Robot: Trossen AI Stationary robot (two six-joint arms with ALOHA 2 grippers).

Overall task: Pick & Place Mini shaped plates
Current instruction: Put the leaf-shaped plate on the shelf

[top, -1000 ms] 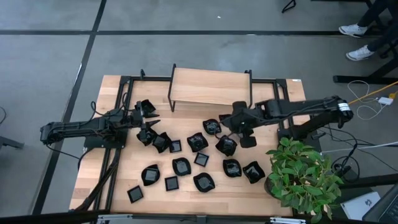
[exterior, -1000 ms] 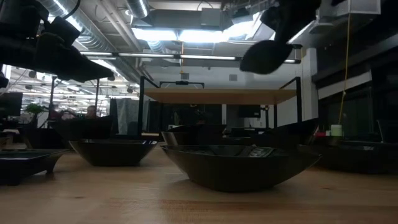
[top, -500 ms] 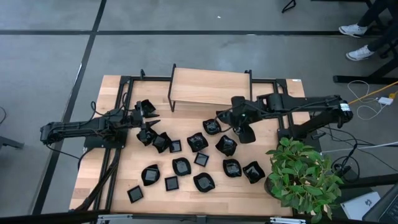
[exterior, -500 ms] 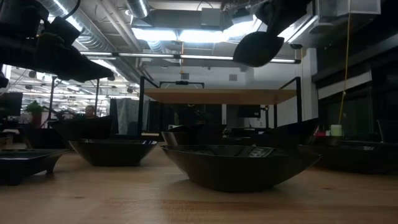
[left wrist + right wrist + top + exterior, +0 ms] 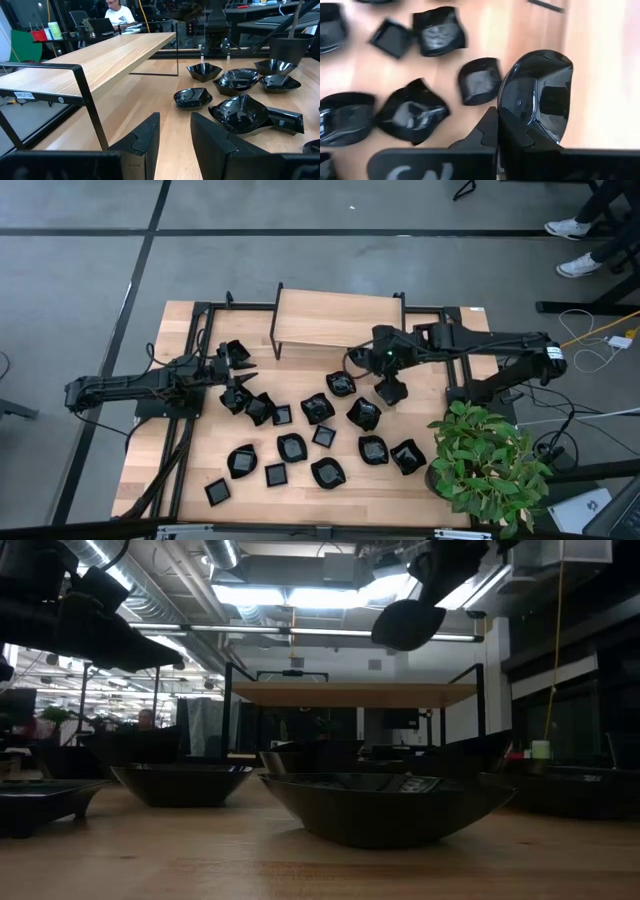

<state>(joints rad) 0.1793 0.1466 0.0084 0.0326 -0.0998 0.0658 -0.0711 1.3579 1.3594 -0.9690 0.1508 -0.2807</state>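
Note:
Several mini shaped plates, small glossy black dishes such as one (image 5: 291,446), lie scattered on the wooden table (image 5: 190,470); the low view shows the nearest one (image 5: 385,802) resting on its base. My right gripper (image 5: 386,380) is shut on one rounded plate (image 5: 540,95), which hangs in the air (image 5: 408,623) in front of the wooden shelf (image 5: 338,320). My left gripper (image 5: 175,135) stands open and level at the table's left, with nothing between its fingers and plates (image 5: 240,112) ahead of it. My right gripper pinches the rounded plate by its rim (image 5: 512,131) between its two fingers, which slant down from the table's right side. The plate is lifted clear of the table and stands tilted on edge beyond the fingertips.
The raised wooden shelf on a black frame (image 5: 278,320) stands at the table's far middle. A potted plant (image 5: 485,465) fills the near right corner. Bare wood shows in front of the shelf (image 5: 300,375) and along the near edge.
My right gripper has carried the rounded plate toward the table's far edge and a little left, nearer the shelf, rising slightly. It stays shut on the plate, which remains clear of the table.

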